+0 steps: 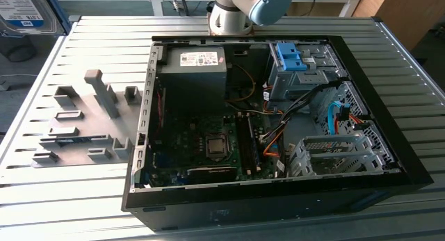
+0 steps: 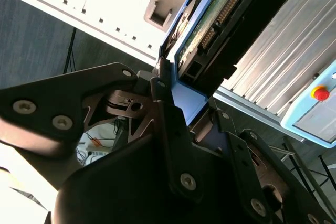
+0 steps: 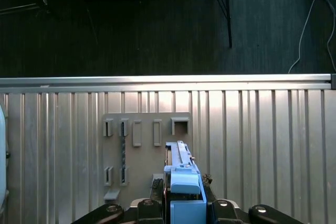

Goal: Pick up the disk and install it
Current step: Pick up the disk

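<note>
The disk (image 1: 25, 12) hangs high at the exterior view's far left, off the table's corner, its white-and-blue label facing the camera. In the second wrist view my gripper (image 2: 189, 103) is shut on the disk (image 2: 220, 9), clamping the blue carrier frame at one end, and the green circuit board side shows. In the first wrist view the disk (image 3: 184, 184) stands edge-on between the fingers (image 3: 212, 205), above the grey holder plate (image 3: 142, 145).
An open computer case (image 1: 399, 147) lies on the slatted metal table (image 1: 70, 199), with the motherboard, the cables and a power supply (image 1: 198, 69) inside. A bare blue bracket (image 1: 288, 56) sits in the far drive bay. A metal cage (image 1: 334, 155) stands nearer. The holder plate (image 1: 83, 121) has several upright slots.
</note>
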Controlling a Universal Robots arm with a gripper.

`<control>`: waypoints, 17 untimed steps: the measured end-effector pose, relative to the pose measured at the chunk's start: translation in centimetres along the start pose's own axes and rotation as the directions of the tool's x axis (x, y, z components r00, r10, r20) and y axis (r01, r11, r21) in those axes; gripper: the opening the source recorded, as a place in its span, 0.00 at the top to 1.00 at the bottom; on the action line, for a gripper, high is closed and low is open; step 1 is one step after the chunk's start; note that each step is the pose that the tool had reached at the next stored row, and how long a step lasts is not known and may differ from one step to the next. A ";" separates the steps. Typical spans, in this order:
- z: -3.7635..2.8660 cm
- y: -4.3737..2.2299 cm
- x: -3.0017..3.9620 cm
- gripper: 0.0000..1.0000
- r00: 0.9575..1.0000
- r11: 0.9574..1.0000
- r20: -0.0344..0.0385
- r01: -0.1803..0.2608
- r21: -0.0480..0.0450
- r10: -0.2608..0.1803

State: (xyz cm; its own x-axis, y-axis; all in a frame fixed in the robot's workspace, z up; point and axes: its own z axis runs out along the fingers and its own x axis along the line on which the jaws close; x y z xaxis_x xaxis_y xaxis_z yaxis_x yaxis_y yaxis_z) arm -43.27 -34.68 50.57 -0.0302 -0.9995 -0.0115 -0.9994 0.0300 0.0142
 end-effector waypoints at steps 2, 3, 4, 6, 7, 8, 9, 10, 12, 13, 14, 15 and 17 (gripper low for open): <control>-0.14 0.00 0.00 0.63 1.000 1.000 0.000 0.000 0.000 0.000; -0.33 0.00 0.00 0.63 1.000 1.000 0.000 0.000 0.000 0.000; -0.64 0.01 -0.01 0.63 1.000 1.000 0.000 0.000 0.000 0.000; -1.32 0.02 -0.01 0.63 1.000 1.000 0.000 0.000 0.000 0.000; -1.61 0.02 -0.02 0.63 1.000 1.000 0.000 0.000 0.000 0.000; -1.79 0.02 -0.02 0.63 1.000 1.000 0.000 0.000 0.000 0.000; -1.88 -0.01 0.00 0.63 1.000 1.000 0.000 0.000 0.000 0.000; -1.91 -0.05 0.06 0.63 1.000 1.000 0.000 0.000 0.000 0.000; -1.91 -0.13 0.28 0.63 1.000 1.000 0.000 0.000 0.000 0.000; -1.92 -0.16 0.40 0.63 1.000 1.000 0.000 0.000 0.000 0.000; -1.92 -0.18 0.54 0.63 1.000 1.000 0.000 0.000 0.000 0.000; -1.92 -0.20 0.69 0.63 1.000 1.000 0.000 0.000 0.000 0.000; -1.92 -0.25 1.02 0.63 1.000 1.000 0.000 0.000 0.000 0.000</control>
State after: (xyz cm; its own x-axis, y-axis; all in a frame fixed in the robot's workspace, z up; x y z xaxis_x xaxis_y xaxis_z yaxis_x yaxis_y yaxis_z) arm -43.03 -35.72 52.48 -0.0302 -0.9995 -0.0116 -0.9994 0.0300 0.0141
